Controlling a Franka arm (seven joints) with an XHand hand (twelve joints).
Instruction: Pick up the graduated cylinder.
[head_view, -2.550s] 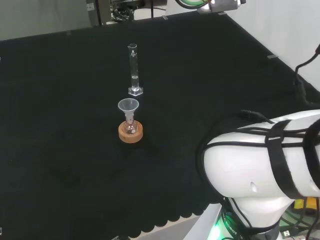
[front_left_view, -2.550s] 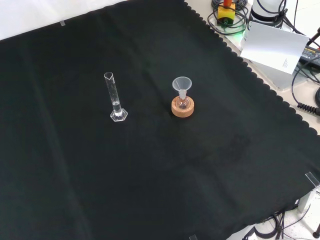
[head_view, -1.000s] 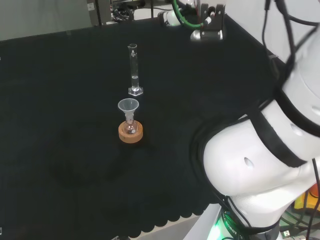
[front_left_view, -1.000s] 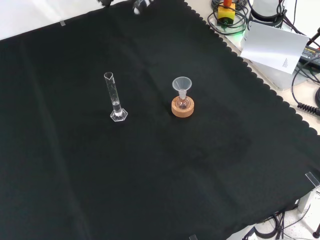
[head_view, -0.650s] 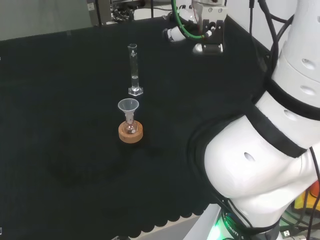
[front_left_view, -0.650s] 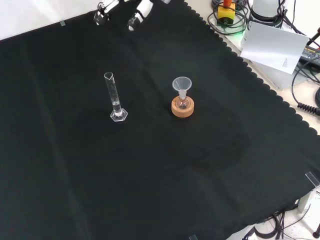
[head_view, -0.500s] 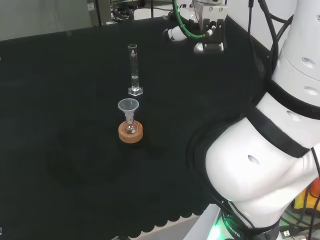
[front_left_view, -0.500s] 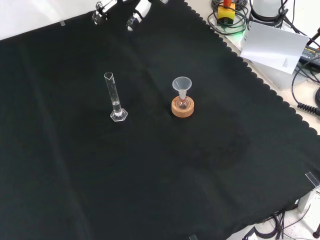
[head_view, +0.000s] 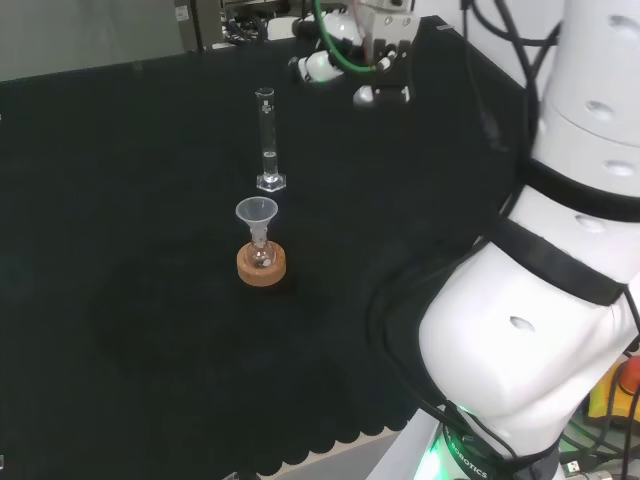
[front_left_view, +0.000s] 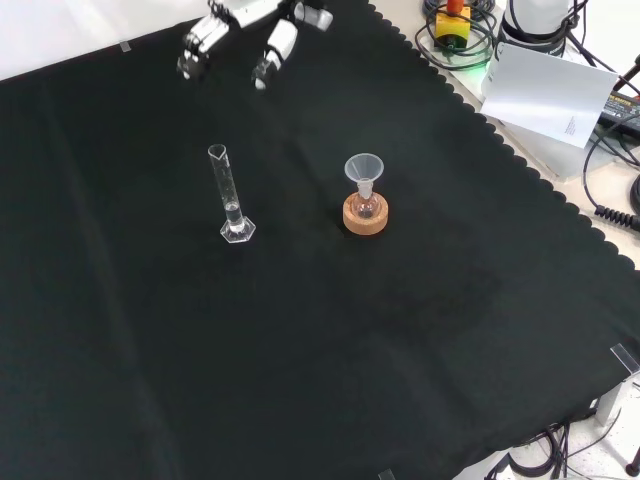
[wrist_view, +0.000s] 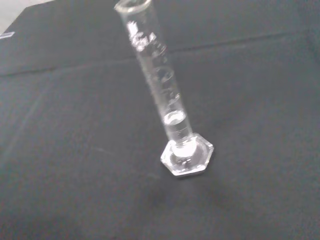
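Since a moment before, the hand (front_left_view: 240, 35) had come further in over the black cloth (front_left_view: 330, 330): in the front view it had dropped from the top edge toward the graduated cylinder (front_left_view: 230, 195), and in the head view it had slid left, nearer above that glass. Its fingers (front_left_view: 195, 50) hung spread and nearly straight, gripping nothing and well clear of the cylinder. Nothing on the bench had shifted.

The graduated cylinder stood upright on its hexagonal foot (wrist_view: 187, 156), a little clear liquid low in the tube as the wrist view showed. Just beside it, to the right in the front view, a small flask (front_left_view: 365, 203) sat in a cork ring (front_left_view: 365, 215) with a clear funnel (front_left_view: 364, 168) in its neck; in the head view this pair stood nearer than the cylinder.

The cloth ended in a scalloped edge (front_left_view: 520, 160), beyond which lay cables and a white sheet (front_left_view: 550, 90). Wide bare cloth surrounded both pieces on every side.
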